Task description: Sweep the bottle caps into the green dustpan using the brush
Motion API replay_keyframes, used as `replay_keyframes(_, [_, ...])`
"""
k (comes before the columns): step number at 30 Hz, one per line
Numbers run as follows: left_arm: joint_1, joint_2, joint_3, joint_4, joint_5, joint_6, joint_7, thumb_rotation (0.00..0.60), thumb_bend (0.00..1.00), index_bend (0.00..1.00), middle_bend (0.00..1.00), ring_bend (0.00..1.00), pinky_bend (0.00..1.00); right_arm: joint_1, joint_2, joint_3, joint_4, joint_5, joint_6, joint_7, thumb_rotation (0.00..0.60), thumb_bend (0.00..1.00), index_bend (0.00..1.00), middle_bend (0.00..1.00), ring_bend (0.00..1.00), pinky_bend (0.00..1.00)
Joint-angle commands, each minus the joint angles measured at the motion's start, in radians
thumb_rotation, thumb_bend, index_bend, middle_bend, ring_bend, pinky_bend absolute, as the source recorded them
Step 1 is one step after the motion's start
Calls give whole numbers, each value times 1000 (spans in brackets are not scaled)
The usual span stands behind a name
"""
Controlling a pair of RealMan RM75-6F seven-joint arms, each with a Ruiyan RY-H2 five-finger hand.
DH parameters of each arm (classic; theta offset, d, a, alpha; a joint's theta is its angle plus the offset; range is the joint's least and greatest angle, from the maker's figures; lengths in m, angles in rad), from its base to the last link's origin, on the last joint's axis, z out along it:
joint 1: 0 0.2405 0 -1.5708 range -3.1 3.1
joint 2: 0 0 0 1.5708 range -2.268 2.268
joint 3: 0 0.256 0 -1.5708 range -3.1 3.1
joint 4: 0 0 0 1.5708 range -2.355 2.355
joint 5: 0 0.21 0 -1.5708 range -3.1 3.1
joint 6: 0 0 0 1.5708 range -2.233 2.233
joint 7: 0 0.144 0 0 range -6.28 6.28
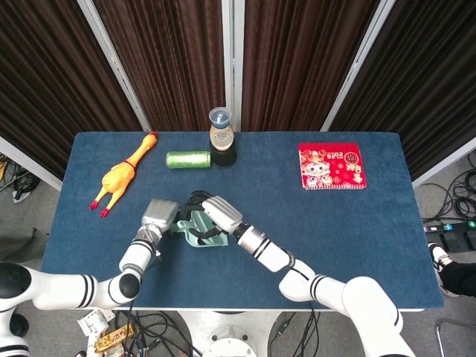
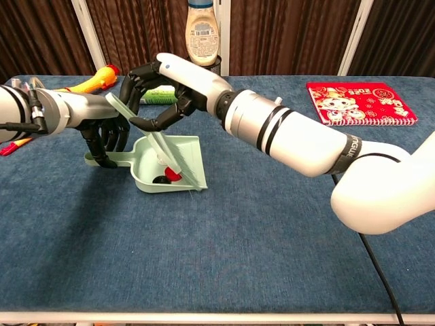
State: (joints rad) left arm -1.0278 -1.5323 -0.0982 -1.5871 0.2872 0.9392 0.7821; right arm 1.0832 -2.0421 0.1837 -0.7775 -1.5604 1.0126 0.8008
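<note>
The pale green dustpan (image 2: 192, 149) lies on the blue table, left of centre. My left hand (image 2: 107, 138) grips its handle from the left. My right hand (image 2: 168, 89) holds the pale green brush (image 2: 179, 165) by its handle, and the bristles reach down into the pan's mouth. A red cap (image 2: 174, 175) and a black cap (image 2: 161, 180) lie inside the pan at the bristles. In the head view the right hand (image 1: 216, 213) covers most of the dustpan (image 1: 195, 236), beside the left hand (image 1: 159, 216). The caps are hidden there.
A yellow rubber chicken (image 1: 123, 175) lies at the back left. A green can (image 1: 187, 158) lies and a brown bottle (image 1: 222, 141) stands behind the dustpan. A red booklet (image 1: 332, 166) lies at the back right.
</note>
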Motion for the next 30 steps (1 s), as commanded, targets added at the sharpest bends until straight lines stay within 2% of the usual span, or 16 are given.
replay_keyframes(1, [-8,-7,-4,0,1,-2,-2,600,306,561,542,379,438,-13,19,0,-25,3,15,-7,600,679,792,611,240,119])
replay_keyframes(9, [-40,-28,-12,-2,-6,5,9,600,306,561,542,379,437,-66,104,-11,-112,9,56,-39,600,680,791,611,240,119])
replay_keyframes(12, [-48,-30,-16,-7,-4,16,8,600,305,553,540,379,437,-104,175,-31,-162,7,72,-68,600,681,791,611,240,119])
replay_keyframes(20, [-37,-33,-17,-23,47,55,-18,600,213,336,454,377,459,-191,397,-108,-301,10,38,-236,600,681,785,611,236,115])
replay_keyframes(23, [-31,-33,-17,-30,65,66,-26,600,186,284,425,365,460,-216,477,-143,-352,14,6,-351,600,679,749,604,206,93])
replay_keyframes(24, [-28,-33,-18,-33,73,71,-32,600,171,265,408,351,460,-224,499,-152,-371,20,-8,-383,600,675,725,592,189,83])
replay_keyframes(26, [-18,-30,-21,-43,102,89,-49,600,148,229,367,312,460,-236,542,-172,-417,46,-58,-460,600,645,614,534,133,48])
replay_keyframes(28, [4,-21,-25,-58,152,120,-81,600,130,207,341,282,454,-243,571,-189,-457,71,-105,-557,600,575,444,448,63,12])
replay_keyframes(30, [30,-8,-23,-75,206,156,-113,600,118,199,326,259,437,-248,588,-200,-487,104,-147,-660,600,457,250,334,10,0])
